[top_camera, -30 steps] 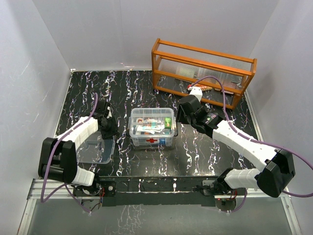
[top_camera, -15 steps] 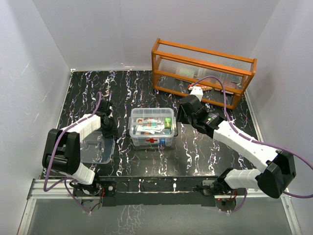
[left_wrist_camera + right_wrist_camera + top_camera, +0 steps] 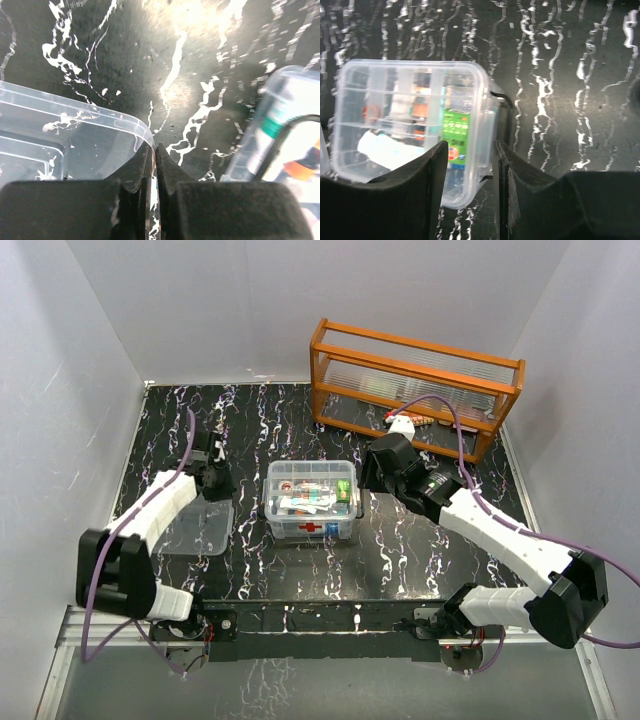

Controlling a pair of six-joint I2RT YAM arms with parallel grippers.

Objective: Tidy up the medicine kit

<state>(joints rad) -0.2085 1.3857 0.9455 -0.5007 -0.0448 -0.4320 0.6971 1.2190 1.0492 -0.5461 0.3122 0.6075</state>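
Observation:
The medicine kit, a clear box with a red cross on its front wall, stands lidless at the table's middle with packets inside. Its clear lid lies to the left, its far edge raised. My left gripper is shut on that far edge. In the left wrist view the fingers pinch the lid's rounded corner, and the kit shows at the right. My right gripper stands open in the air above and just right of the kit.
An orange wooden rack with ribbed glass stands at the back right, small items lying at its foot. White walls close in the black marbled table on three sides.
My left gripper has shut on the lid's far edge and drawn back a little, tipping that edge up. The right arm and the kit have not moved.

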